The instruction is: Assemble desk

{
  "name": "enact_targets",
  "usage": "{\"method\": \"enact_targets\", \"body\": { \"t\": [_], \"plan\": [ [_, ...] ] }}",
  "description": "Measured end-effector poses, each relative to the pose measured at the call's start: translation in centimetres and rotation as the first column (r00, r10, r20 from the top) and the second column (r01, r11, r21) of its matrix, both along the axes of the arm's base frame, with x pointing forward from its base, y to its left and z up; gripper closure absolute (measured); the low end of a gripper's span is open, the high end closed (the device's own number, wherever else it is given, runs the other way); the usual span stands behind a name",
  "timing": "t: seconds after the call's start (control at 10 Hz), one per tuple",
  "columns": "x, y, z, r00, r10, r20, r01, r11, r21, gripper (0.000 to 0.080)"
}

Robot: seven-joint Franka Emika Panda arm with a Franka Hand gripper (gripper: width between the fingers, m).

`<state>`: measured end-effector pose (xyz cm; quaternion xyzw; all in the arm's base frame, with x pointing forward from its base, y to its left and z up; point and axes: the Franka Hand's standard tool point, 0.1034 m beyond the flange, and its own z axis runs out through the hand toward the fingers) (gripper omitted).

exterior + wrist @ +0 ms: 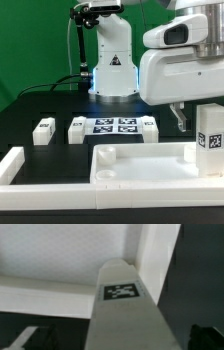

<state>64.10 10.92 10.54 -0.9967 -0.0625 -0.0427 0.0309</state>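
Note:
The desk's white rimmed tabletop panel [140,160] lies at the front of the black table, and its inner face [60,252] shows in the wrist view's upper left. A square-section leg block [211,140] with a black-and-white tag [121,290] stands upright in the panel's corner at the exterior view's right. My gripper [203,125] straddles this leg from above. In the wrist view the gripper [118,339] is open, with one dark finger [30,336] on either side of the leg and a gap showing on both sides.
Three loose leg blocks [42,131] [77,129] [148,126] lie in a row behind the panel, around the marker board [115,125]. White border rails run along the exterior view's left [12,165] and front [60,205]. The arm's base [113,65] stands at the back.

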Motion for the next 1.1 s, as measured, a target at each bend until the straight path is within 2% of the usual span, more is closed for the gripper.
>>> {"method": "enact_targets", "body": {
  "t": [0.1,0.2,0.3,0.4,0.6,0.7,0.9,1.1],
  "plan": [
    [0.02,-0.07,-0.01,1.0,-0.001,0.0,0.001,1.0,0.0,0.0277],
    [0.01,-0.04,-0.02,0.999,-0.032,-0.002,0.032,0.999,0.004,0.0277],
    [0.01,-0.01,-0.03,0.994,-0.112,-0.008,0.112,0.994,0.011,0.0415],
    [0.01,-0.04,-0.04,0.985,-0.172,-0.013,0.172,0.985,0.015,0.0514],
    [-0.04,-0.02,-0.04,0.947,-0.321,-0.029,0.321,0.947,0.017,0.0512],
    [-0.13,0.1,-0.03,0.911,-0.41,-0.044,0.411,0.912,0.004,0.0512],
    [-0.08,-0.07,-0.08,0.777,-0.626,-0.066,0.628,0.779,0.008,0.0512],
    [-0.06,-0.2,-0.09,0.589,-0.803,-0.093,0.807,0.59,0.014,0.0512]
  ]
}}
